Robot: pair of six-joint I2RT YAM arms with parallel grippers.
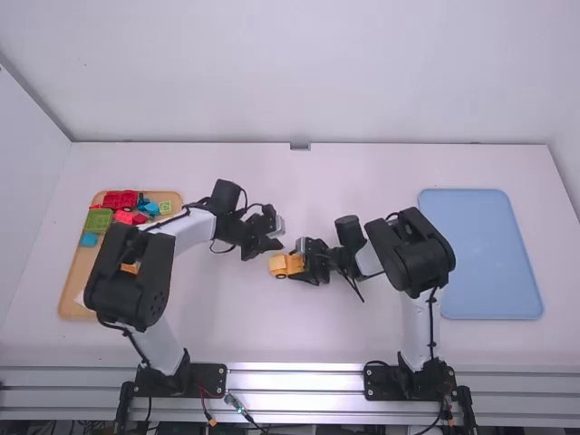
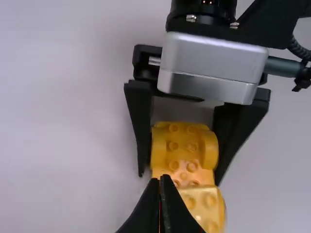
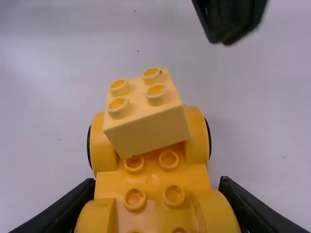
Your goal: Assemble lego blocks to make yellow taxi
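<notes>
Two fingers of the right gripper (image 1: 300, 263) clasp the yellow chassis (image 3: 152, 182); a skewed pale-yellow block (image 3: 148, 126) sits on its free end. Nearby, the left gripper (image 1: 273, 242) seems closed.

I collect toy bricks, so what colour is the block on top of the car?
The block is pale yellow, best seen in right wrist view.

Orange-yellow car base (image 3: 151, 180), studs up; paler yellow block (image 3: 148, 127) askew on one end.
</notes>
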